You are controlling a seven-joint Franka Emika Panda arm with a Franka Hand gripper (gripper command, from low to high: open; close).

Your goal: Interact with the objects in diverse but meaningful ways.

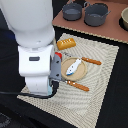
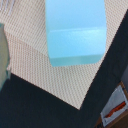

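One view unclear: the hand shows beside the arm's white body [image 1: 34, 50] in the exterior view, but its opening cannot be told.
Pale blue part of the gripper shows large in the wrist view, close under the camera, over the woven mat [image 2: 45, 65]. Fish piece [image 1: 73, 67] lies on a plate [image 1: 80, 73], bread block [image 1: 66, 43] just beyond, on the counter.

Close view of a pale blue part of the gripper, blurred, above a woven beige placemat [image 2: 40, 65]. Mat corner ending over a dark surface [image 2: 30, 107]. Small white item with orange marking [image 2: 116, 107] at the edge, too blurred to identify.
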